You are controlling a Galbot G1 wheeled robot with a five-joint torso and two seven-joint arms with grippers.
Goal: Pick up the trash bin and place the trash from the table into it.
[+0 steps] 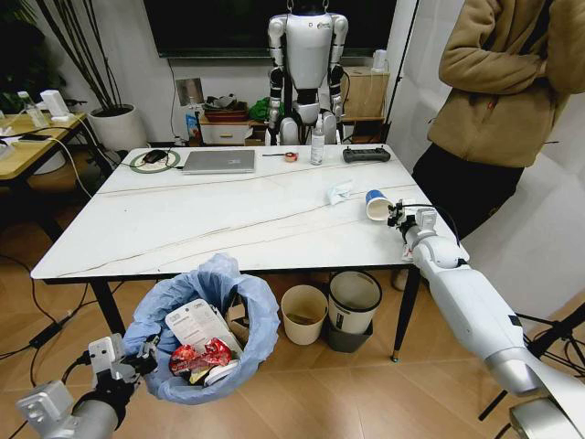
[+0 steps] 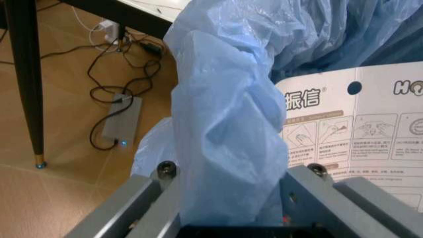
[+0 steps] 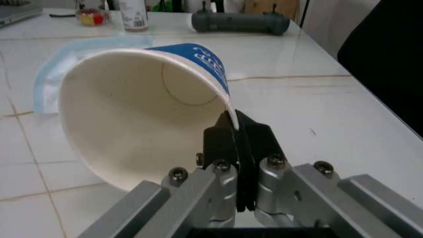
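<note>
A: Where's our left gripper (image 1: 137,358)?

B: Lower left of the head view, below the table edge. We see its jaws clamped on the crinkly light-blue bag of the small dark round trash bin (image 1: 206,334), held off the wooden floor (image 1: 366,402).

A: What's in the bin?

B: A flat white printed packet (image 1: 199,322), a crumpled red snack wrapper.

A: Right gripper (image 1: 395,216)?

B: Centre right, over the glossy white table (image 1: 228,215). We see the jaws pinched shut on the rim of the blue-and-white paper cup (image 3: 142,109), which lies tilted with its mouth toward the wrist camera. A crumpled light-blue face mask (image 1: 339,192) sits just beside it.
</note>
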